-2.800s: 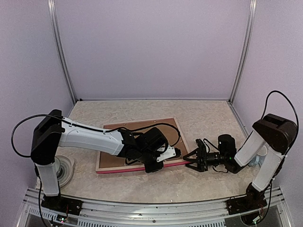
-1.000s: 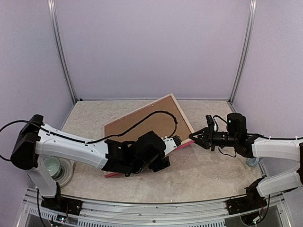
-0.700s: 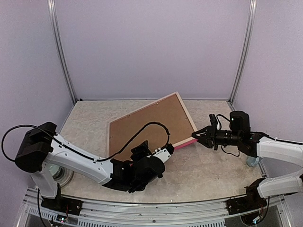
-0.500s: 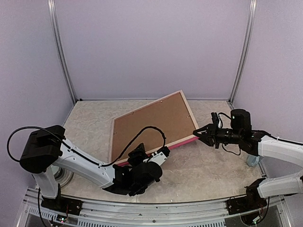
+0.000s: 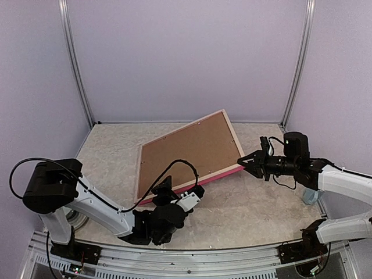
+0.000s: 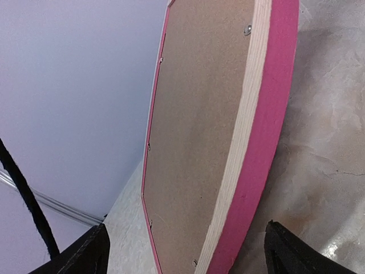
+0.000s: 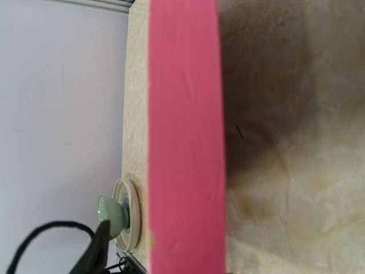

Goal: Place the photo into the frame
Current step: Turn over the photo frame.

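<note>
Green cup (image 7: pixel 111 212) and saucer (image 7: pixel 126 214) are seen on the counter (image 5: pixel 261 203), well to the left of the frame (image 6: pixel 276 103). Just beside the frame's low near edge, the left fingers (image 5: pixel 183 195) are spread wide and nothing is held. The frame is tilted, brown backing board (image 5: pixel 186 151) upward, its left corner rested on the counter. Its raised right corner is pinched by the right fingers (image 5: pixel 243 164), closed on the pink edge.
</note>
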`<state>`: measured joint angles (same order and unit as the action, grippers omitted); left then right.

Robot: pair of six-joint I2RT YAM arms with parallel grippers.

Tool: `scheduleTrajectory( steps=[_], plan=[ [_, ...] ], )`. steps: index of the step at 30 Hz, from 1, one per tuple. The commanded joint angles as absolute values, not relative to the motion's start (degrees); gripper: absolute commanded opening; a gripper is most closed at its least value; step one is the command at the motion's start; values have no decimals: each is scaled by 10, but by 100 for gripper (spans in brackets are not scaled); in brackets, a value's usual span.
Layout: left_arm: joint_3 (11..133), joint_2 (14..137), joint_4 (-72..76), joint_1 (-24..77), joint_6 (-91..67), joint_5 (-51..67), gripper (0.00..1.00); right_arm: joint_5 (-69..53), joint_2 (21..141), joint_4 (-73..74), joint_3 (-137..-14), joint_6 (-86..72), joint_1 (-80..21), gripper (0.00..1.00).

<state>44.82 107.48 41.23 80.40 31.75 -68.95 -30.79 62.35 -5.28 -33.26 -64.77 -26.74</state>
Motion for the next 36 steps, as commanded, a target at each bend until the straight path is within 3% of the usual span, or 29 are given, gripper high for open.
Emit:
scheduleTrajectory(
  steps=[1, 5, 13, 21, 28, 31, 36],
  plan=[
    [441, 1059, 473, 812, 342, -672, 95, -303, 613, -65, -366, -631, -277, 21],
    [438, 1084, 562, 814, 417, -698, 99, -302, 617, -63, -370, -631, -281, 21],
    [451, 1171, 767, 809, 606, -712, 94, -297, 611, -61, -373, -635, -292, 21],
    [461, 1152, 649, 796, 509, -680, 95, -289, 604, -56, -377, -638, -303, 21],
    [463, 1153, 646, 768, 513, -672, 94, -284, 600, -53, -376, -638, -309, 21],
    [467, 1152, 622, 759, 500, -663, 87, -283, 598, -54, -376, -639, -311, 21],
    [473, 1144, 586, 747, 480, -652, 63, -282, 598, -54, -376, -639, -314, 21]
  ],
)
